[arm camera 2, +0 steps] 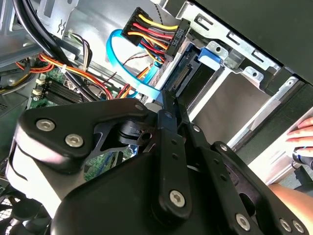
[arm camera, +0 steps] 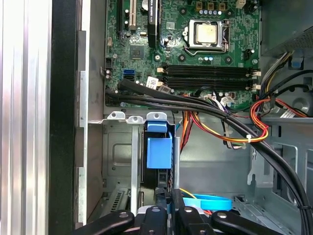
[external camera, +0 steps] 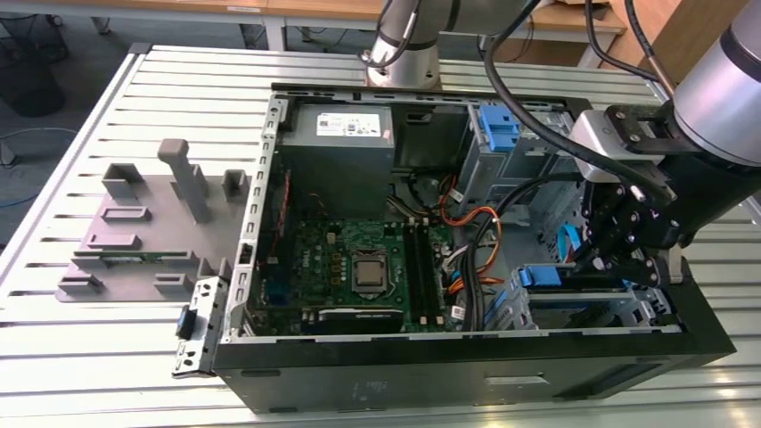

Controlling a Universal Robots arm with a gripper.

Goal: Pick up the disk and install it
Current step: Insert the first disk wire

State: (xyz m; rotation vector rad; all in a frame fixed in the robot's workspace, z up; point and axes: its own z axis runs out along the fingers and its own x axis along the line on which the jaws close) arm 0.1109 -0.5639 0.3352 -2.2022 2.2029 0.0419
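The disk (arm camera: 159, 177) stands on edge in the drive bay at the open computer case's front corner, with its blue carrier tab (arm camera: 159, 149) towards the motherboard. The same tab (external camera: 541, 276) lies at the exterior view's lower right. My gripper (external camera: 604, 263) hangs just above that bay. In the second wrist view the disk (arm camera 2: 191, 66) is a dark slab ending in the blue tab (arm camera 2: 212, 51), and the two black fingers (arm camera 2: 167, 117) come together at its connector end. The gripper (arm camera: 173, 211) is shut, its tips at the disk's near end, and nothing shows between them.
A light-blue data cable (arm camera 2: 128, 61) and power wires (arm camera 2: 154, 34) hang close to the fingers. Black cables (arm camera: 195, 105) cross above the bay. The grey power-supply box (external camera: 339, 129) sits at the case's rear. A grey fixture (external camera: 143, 223) lies on the slatted table. A person's hand (arm camera 2: 301, 134) rests outside the case.
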